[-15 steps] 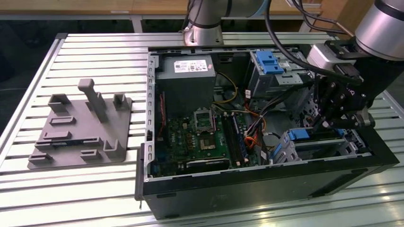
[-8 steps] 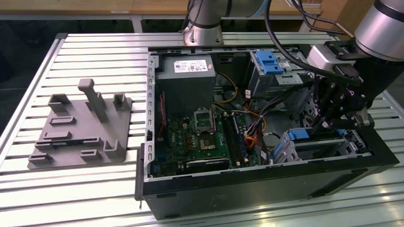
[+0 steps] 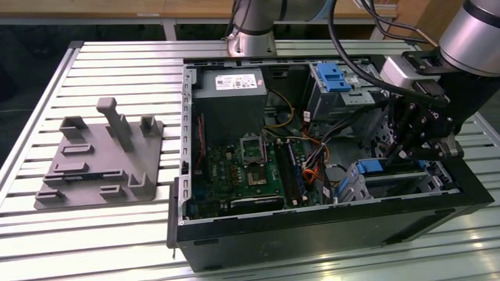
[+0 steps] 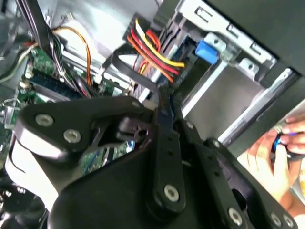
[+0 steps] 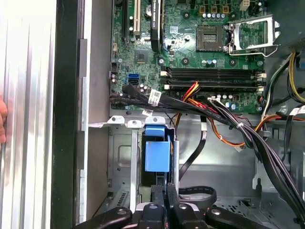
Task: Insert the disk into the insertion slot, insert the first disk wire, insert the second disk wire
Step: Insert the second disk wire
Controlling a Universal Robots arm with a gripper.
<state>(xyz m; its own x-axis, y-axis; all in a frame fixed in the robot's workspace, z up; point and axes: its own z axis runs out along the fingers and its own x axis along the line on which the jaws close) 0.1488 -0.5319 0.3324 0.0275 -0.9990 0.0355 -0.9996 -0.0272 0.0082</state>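
Black two-finger gripper (image 5: 166,202) closed, fingers together, blue-framed grey metal disk (image 5: 157,153) directly ahead, seated upright in perforated silver sheet-metal insertion slot (image 5: 125,157).

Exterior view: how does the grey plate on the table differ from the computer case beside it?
The grey plate is pale, low and flat with upright posts; the computer case is a black, deep, open box. The plate's posts stand bare, while the case holds a green circuit board and cables. Both rest on the slatted metal table.
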